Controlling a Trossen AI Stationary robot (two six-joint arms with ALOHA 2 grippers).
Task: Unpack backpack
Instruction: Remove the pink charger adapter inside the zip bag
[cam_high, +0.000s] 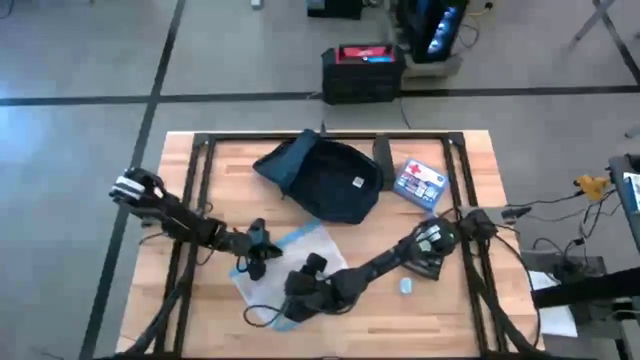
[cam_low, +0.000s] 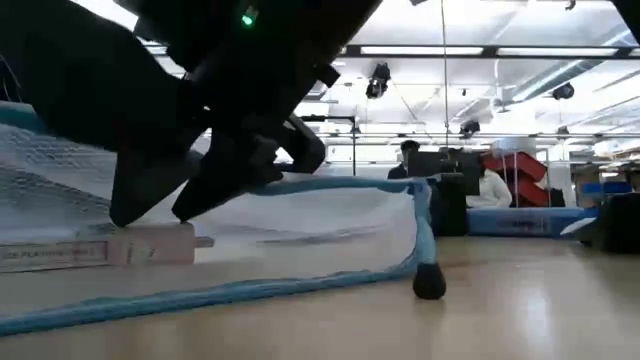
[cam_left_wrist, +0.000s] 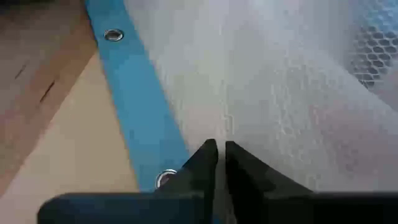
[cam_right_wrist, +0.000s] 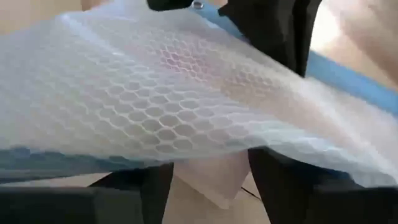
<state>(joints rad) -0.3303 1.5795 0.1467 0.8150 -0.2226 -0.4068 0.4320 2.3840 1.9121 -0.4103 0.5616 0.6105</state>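
The wooden worktop (cam_high: 470, 310) carries the dark navy backpack (cam_high: 335, 180) at its far middle, slumped flat with its mouth toward the far left, apparently already giving up its contents. Near the front lies the clear mesh pouch (cam_high: 285, 265) with blue edging, both arms meeting over it, likely to open or shift it. The left claw (cam_left_wrist: 221, 158) pinches together on the pouch's blue border; the right claw (cam_right_wrist: 208, 180) stands apart, straddling the pouch's raised edge. A small blue-white box (cam_high: 420, 183) rests just right of the backpack.
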